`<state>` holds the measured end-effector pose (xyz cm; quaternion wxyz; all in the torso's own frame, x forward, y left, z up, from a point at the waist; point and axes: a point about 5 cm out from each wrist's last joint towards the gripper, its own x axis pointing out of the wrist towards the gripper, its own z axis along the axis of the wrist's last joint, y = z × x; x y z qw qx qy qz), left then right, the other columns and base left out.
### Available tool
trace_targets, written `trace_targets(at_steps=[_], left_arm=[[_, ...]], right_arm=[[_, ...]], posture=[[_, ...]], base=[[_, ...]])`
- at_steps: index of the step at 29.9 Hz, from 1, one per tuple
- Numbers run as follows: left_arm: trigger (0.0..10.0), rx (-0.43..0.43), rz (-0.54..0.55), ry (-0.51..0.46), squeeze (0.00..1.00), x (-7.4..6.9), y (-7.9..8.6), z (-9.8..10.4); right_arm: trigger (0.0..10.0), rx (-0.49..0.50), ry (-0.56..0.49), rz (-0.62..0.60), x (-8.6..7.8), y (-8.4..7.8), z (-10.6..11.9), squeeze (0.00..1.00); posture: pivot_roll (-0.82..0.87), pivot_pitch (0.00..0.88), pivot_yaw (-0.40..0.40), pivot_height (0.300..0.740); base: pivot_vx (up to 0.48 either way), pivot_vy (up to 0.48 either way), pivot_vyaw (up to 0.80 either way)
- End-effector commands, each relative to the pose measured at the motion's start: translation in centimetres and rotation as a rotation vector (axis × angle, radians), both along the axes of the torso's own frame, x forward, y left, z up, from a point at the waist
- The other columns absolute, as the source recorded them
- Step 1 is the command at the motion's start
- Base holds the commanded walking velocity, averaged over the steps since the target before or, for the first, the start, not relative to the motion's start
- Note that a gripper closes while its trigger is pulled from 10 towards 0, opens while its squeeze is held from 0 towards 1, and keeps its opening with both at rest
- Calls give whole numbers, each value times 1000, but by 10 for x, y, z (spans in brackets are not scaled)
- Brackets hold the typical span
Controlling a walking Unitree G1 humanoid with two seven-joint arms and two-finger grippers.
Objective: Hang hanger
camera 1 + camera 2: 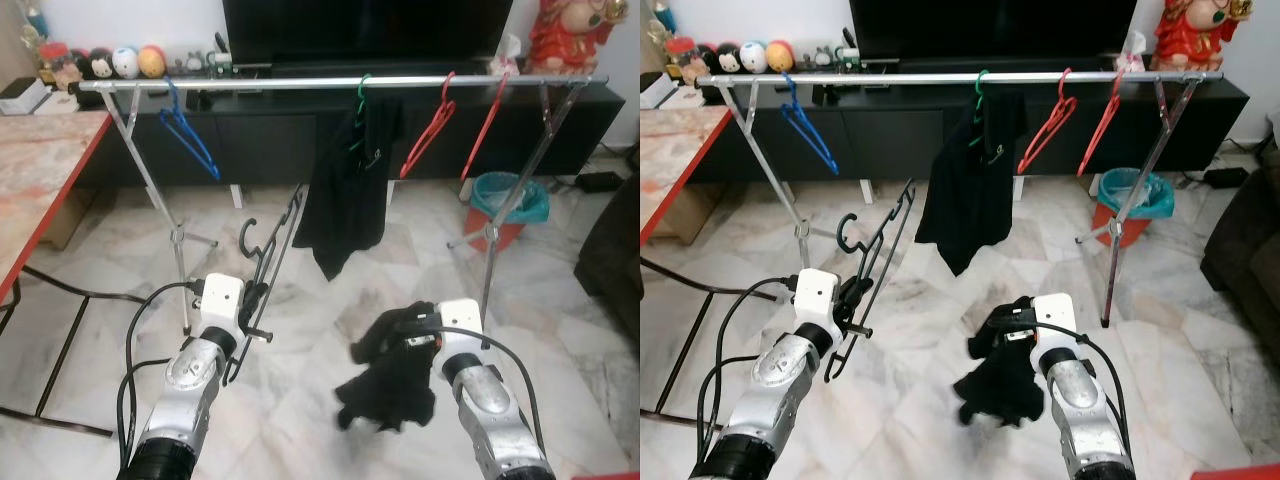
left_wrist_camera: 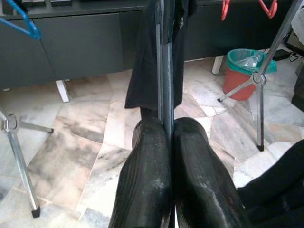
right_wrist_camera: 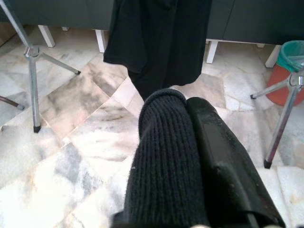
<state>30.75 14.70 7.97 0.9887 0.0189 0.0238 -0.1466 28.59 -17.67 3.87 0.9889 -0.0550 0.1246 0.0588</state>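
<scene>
The right gripper (image 1: 1015,325) is clamped on a dark knitted garment (image 1: 1002,380), bunched and drooping beneath it. The left gripper (image 1: 256,300) pinches a black hanger (image 1: 268,252), hook up — apparently ready for dressing — with the rail (image 1: 300,83) beyond.

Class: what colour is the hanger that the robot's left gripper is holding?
Black; the hanger in the left gripper shows best in the right eye view.

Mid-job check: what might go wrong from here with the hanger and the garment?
1. The left claw pinches the thin black wire hanger at one narrow spot; it might twist or slip.
2. The dark knitted garment droops from the right claw and may snag while being threaded.
3. The silver rail already holds hangers to the right of the hung black shirt.
</scene>
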Motion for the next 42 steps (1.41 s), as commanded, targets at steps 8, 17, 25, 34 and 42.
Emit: trace_targets(at_steps=[8, 17, 25, 34, 42], left_arm=[[10000, 4, 0, -15, 0, 1, 1, 3], [10000, 6, 12, -13, 0, 0, 3, 3], [10000, 12, 18, -12, 0, 1, 5, 3], [10000, 32, 15, -4, 0, 1, 8, 3], [10000, 97, -78, 45, 0, -1, 10, 2]], right_arm=[[10000, 5, -25, -10, 6, -2, 7, 0], [10000, 4, -23, -11, 5, -1, 6, 0], [10000, -8, -9, -13, 5, -1, 4, 0], [10000, -7, -37, -9, 9, 1, 11, 0], [10000, -14, -52, -9, 14, 1, 16, 0]], posture=[[13, 0, 14, 740], [18, 0, 13, 740], [20, 0, 14, 740], [25, 0, 12, 740], [30, 0, 12, 740]], base=[[-277, 0, -169], [-277, 0, -463], [-268, 0, -594], [-142, 0, -240], [0, 0, 0]])
